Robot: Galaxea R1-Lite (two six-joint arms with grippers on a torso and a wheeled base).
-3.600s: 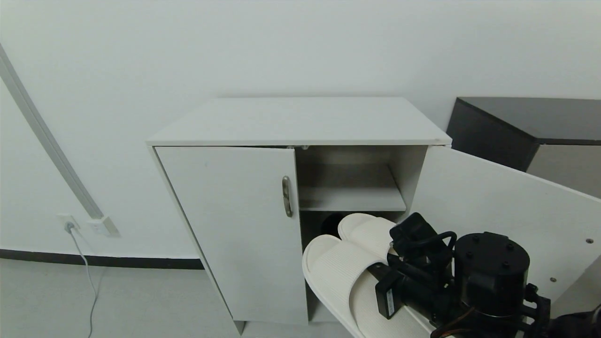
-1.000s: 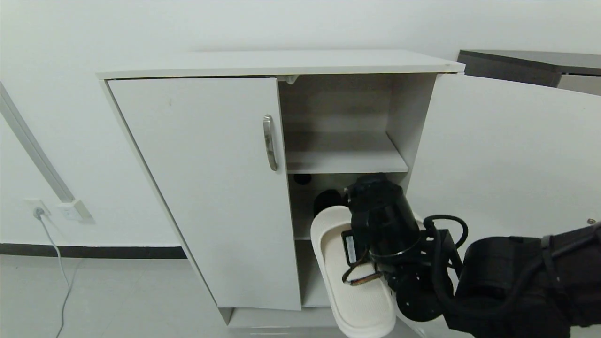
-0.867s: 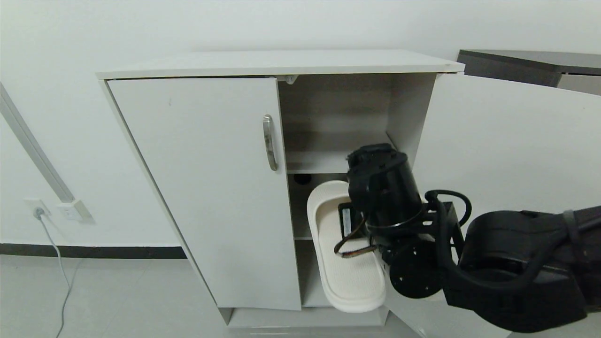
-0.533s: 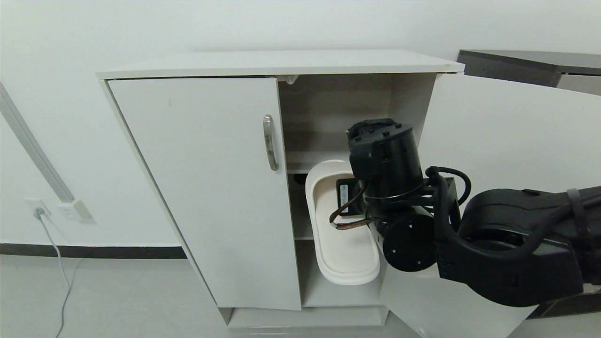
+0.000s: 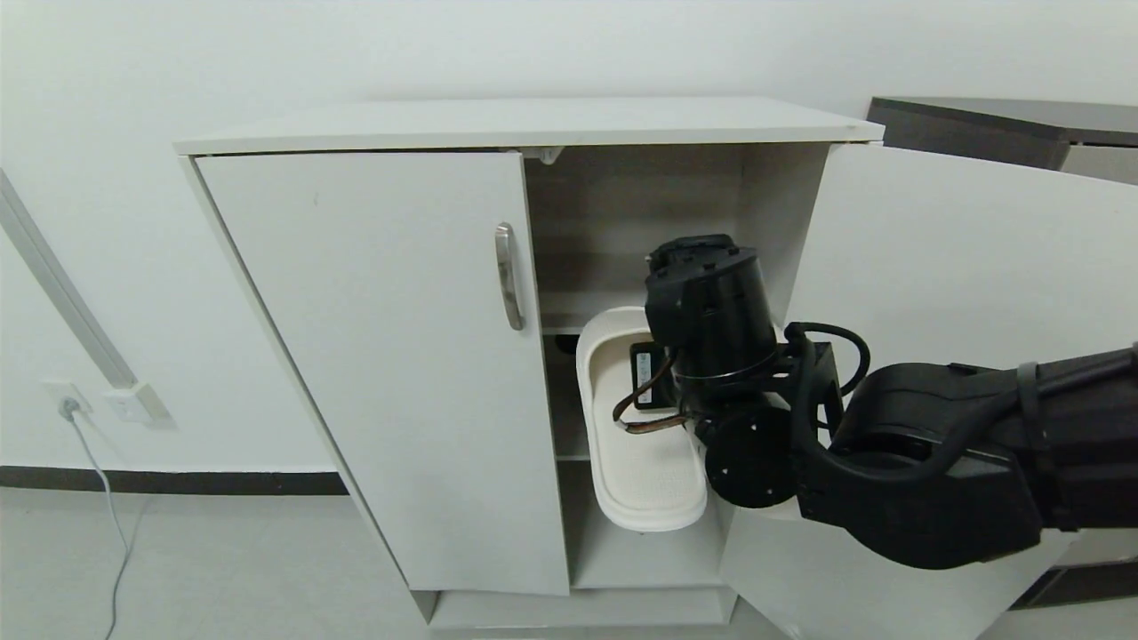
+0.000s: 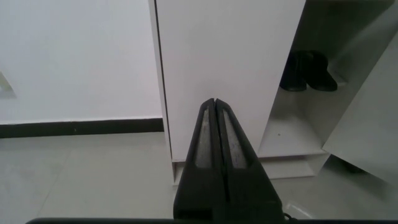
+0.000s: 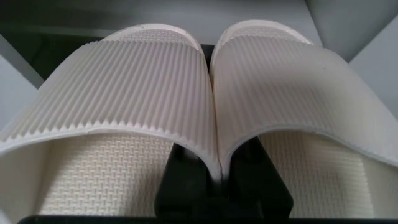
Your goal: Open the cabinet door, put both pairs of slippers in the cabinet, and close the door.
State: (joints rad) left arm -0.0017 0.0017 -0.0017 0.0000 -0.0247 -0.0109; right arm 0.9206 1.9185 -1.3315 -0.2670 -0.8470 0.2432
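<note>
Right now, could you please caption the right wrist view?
Right gripper pinches both white slippers together by their ribbed straps.

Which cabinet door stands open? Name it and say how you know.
The right door, swung wide out from the cabinet. The left door, with the metal handle, sits shut, flush under the top.

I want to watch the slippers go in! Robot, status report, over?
Right pincer shut on white slippers, toes at upper shelf edge of open cabinet. Left pincer shut, empty, low. Dark pair on shelf below.
</note>
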